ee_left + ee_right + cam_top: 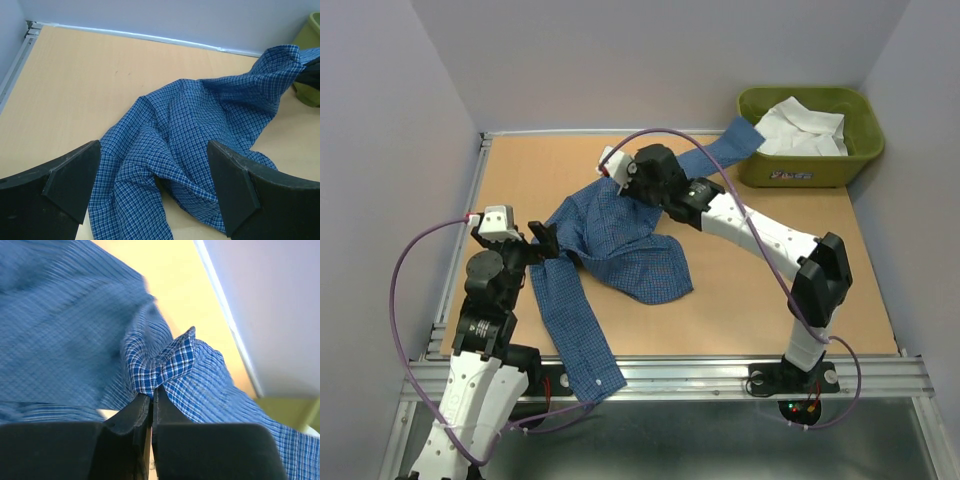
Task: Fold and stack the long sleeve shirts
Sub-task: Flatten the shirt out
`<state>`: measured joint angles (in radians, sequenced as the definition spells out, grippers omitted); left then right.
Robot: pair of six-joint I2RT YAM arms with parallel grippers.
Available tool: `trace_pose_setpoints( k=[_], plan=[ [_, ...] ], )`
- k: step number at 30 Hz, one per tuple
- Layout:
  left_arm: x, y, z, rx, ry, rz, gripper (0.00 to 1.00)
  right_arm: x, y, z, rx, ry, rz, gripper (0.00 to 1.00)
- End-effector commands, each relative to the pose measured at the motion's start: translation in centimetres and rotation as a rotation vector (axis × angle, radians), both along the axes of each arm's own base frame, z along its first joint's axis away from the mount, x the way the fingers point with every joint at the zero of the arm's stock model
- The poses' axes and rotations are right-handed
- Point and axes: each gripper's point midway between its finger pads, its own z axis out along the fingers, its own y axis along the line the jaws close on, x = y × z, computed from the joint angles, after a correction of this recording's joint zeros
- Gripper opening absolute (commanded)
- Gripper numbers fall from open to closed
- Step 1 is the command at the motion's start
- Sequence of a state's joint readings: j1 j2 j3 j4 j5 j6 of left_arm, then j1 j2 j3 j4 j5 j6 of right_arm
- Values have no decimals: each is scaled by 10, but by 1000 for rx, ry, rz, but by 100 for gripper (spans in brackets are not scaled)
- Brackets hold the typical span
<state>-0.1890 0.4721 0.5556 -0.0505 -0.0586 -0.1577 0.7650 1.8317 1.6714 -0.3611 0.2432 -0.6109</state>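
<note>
The blue checked long sleeve shirt [620, 245] lies crumpled in the middle of the table. One sleeve [582, 340] trails to the front edge, and another [735, 140] reaches towards the tub. My right gripper [622, 183] is at the shirt's far edge, shut on a pinched fold of the blue cloth [165, 365], with the jaws [151, 392] pressed together. My left gripper [548, 240] stands open at the shirt's left side, and blue cloth [200, 115] lies beyond and between its spread fingers [152, 165]. The white long sleeve shirt [802, 130] lies bunched inside the tub.
An olive-green tub [810, 172] stands at the back right corner, its edge also showing in the left wrist view [311, 37]. Grey walls close in the table on three sides. A metal rail [720, 372] runs along the front edge.
</note>
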Motion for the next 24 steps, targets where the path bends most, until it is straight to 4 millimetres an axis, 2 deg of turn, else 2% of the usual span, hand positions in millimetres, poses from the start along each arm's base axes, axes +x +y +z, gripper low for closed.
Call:
trace_pose_setpoints(
  k=[1, 5, 8, 10, 12, 14, 15, 16, 17, 19, 20, 23, 24],
  plan=[
    [0, 3, 19, -4, -72, 16, 99, -37, 32, 38, 142, 27, 64, 1],
    [-2, 4, 22, -7, -81, 20, 99, -60, 48, 45, 252, 132, 127, 0],
    [-2, 5, 22, -8, -80, 27, 99, -70, 49, 52, 300, 165, 131, 1],
    [-2, 5, 22, -12, -79, 28, 99, -57, 33, 48, 261, 126, 41, 1],
    [-1, 3, 19, -20, -70, 24, 99, -30, 1, 32, 175, 76, -108, 1],
    [2, 1, 14, -28, -49, 20, 99, -11, -23, 28, 175, 67, -215, 1],
    [3, -1, 12, -37, -39, 15, 99, -2, -38, 28, 183, 60, -279, 1],
    [4, -2, 11, -42, -33, 12, 99, 13, -64, 30, 207, 55, -362, 5],
    [7, -3, 6, -45, -14, 10, 99, 19, -77, 31, 259, 62, -434, 9],
    [9, -3, 3, -61, 5, 17, 99, 28, -105, 31, 303, 73, -528, 30],
    [13, -4, 0, -64, 24, 18, 99, 27, -113, 35, 345, 74, -572, 48],
    [20, -8, -4, -83, 58, 15, 99, 21, -132, 24, 386, 98, -662, 69],
    [27, -10, -8, -87, 89, 19, 99, 14, -138, 32, 414, 91, -678, 80]
  ],
)
